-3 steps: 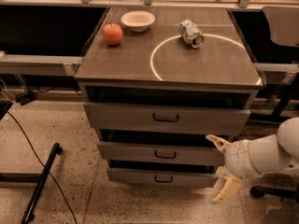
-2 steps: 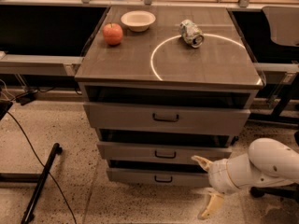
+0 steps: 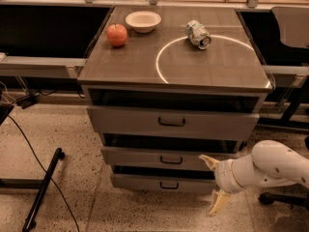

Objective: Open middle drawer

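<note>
My cream two-finger gripper (image 3: 214,183) hangs spread wide and empty, low by the cabinet's right front, upper fingertip near the right end of the flat grey middle drawer (image 3: 130,156); that drawer looks barely out, if at all; I judge this the approach; next I must shift left to its small black bar handle (image 3: 171,160) and clamp it.
</note>
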`<state>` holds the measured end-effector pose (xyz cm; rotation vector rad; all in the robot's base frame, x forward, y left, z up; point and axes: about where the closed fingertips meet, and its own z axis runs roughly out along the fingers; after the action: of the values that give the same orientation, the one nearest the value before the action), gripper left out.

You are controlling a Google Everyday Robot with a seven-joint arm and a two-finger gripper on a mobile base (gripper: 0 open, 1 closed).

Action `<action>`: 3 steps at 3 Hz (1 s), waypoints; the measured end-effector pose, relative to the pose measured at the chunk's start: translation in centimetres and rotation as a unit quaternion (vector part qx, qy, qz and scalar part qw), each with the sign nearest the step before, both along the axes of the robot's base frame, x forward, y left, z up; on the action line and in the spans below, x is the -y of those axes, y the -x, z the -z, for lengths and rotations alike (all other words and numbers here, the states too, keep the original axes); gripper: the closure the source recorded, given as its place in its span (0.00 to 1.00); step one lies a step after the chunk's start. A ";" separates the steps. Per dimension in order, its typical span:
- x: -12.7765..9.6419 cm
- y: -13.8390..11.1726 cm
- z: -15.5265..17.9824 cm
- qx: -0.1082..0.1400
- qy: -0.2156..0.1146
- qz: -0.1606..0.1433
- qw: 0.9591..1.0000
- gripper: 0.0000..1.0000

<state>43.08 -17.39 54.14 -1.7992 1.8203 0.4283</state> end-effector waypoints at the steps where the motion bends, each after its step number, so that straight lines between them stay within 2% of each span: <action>1: 2.2 -3.6 2.2 0.032 0.017 -0.025 0.999 0.00; 2: 4.1 -6.9 4.3 0.033 0.038 -0.032 0.998 0.00; 3: 5.6 -9.3 6.8 0.021 0.058 -0.022 0.998 0.00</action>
<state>52.34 -23.02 47.35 -1.9154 1.8120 0.3044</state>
